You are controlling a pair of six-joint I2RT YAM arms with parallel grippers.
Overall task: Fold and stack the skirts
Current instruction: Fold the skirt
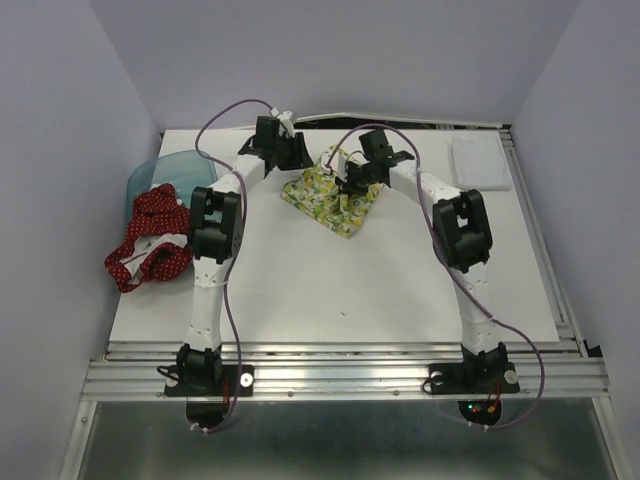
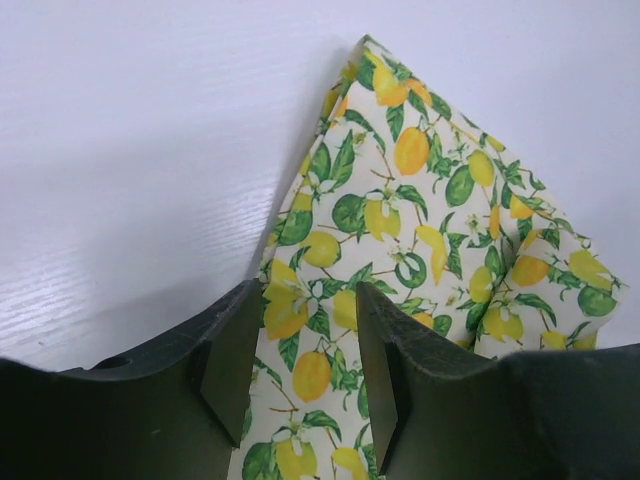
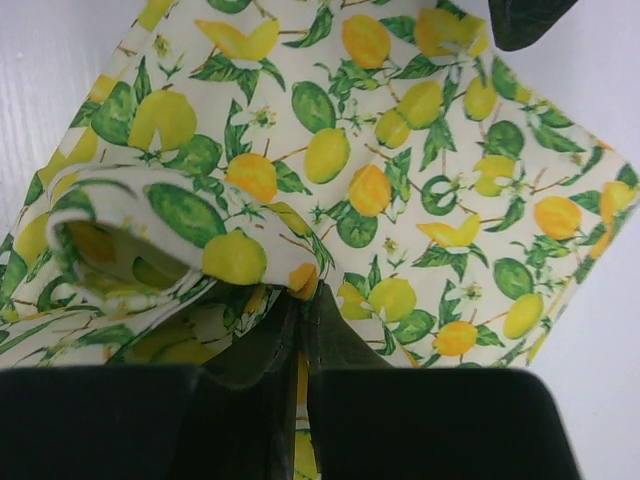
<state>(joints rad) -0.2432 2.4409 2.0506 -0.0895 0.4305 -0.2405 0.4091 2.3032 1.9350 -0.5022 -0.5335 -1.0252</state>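
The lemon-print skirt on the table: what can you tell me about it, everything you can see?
The lemon-print skirt is thin, soft cream cloth printed with yellow lemons and green leaves. It lies partly folded on the far half of the white table, between the two arms. The right gripper is shut on a raised fold, holding up a loop of cloth. The left gripper is open, with cloth showing between its fingers; whether they touch it is unclear.
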